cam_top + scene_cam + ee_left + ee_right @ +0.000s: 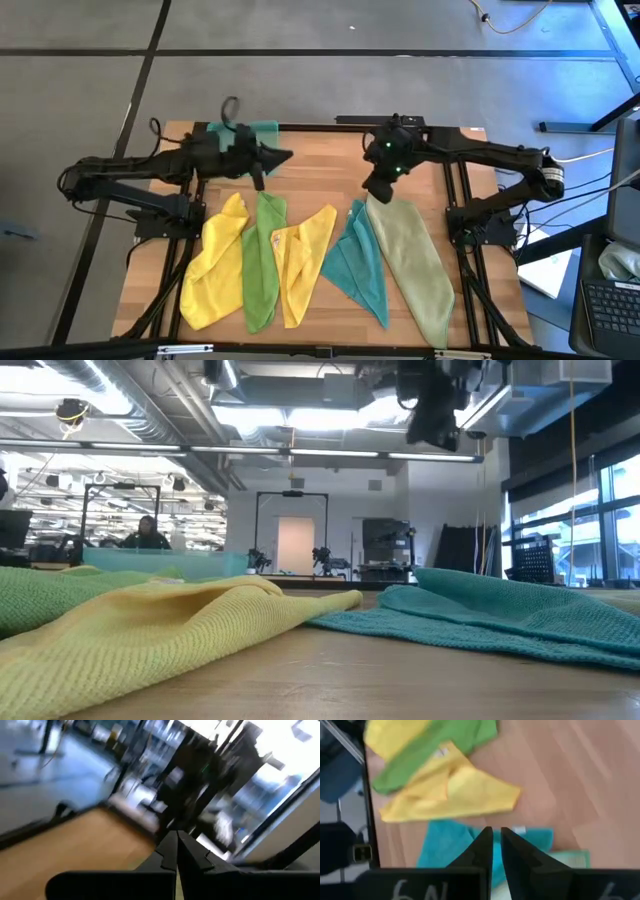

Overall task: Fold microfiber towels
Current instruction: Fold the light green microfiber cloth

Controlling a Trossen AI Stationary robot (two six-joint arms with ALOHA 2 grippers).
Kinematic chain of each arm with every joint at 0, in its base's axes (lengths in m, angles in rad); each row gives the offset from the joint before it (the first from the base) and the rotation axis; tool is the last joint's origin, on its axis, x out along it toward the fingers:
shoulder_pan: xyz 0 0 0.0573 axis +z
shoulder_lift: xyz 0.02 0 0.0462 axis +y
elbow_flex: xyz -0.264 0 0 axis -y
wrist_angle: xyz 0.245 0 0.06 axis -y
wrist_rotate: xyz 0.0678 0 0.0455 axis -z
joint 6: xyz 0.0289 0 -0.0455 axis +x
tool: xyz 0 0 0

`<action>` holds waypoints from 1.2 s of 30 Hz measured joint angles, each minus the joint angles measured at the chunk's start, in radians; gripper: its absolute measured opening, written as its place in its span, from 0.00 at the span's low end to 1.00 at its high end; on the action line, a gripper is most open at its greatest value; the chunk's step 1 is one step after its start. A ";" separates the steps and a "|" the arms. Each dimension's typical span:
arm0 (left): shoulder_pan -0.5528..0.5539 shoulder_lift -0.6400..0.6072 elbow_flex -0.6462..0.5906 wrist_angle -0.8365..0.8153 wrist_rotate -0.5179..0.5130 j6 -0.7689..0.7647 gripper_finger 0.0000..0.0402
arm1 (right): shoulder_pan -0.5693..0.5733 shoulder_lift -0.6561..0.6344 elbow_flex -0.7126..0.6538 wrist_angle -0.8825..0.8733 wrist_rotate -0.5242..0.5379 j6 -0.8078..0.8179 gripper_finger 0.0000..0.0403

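We cannot resolve, from the high view, how the left gripper stands; its wrist view shows the fingers pressed together with nothing between them, so we record it as clenched and empty. The same wrist view is heavily smeared: only a strip of the table and blurred room structure can be made out.

The right gripper sits over the far end of the pale olive-green towel. In its wrist view the fingers stand nearly together with a narrow gap; we cannot tell whether cloth is pinched there.

The high view shows all five towels lying in a row across the near half of the table: a yellow towel nearest the left edge, the bright green towel, a second yellow towel, the teal towel, then the olive one. The teal tray at the far left is largely covered by the left arm.

The low view cuts off every towel and shows a distant seated person.
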 joint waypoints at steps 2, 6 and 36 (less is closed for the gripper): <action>0.012 0.040 0.000 -0.088 0.031 -0.002 0.00 | 0.001 0.012 0.000 -0.076 -0.018 0.001 0.10; 0.021 0.156 0.000 -0.091 0.276 0.079 0.00 | 0.002 0.012 0.000 -0.217 -0.055 0.019 0.10; -0.082 0.590 0.360 -0.349 0.367 0.453 0.00 | 0.019 -0.133 0.000 -0.338 -0.024 0.018 0.28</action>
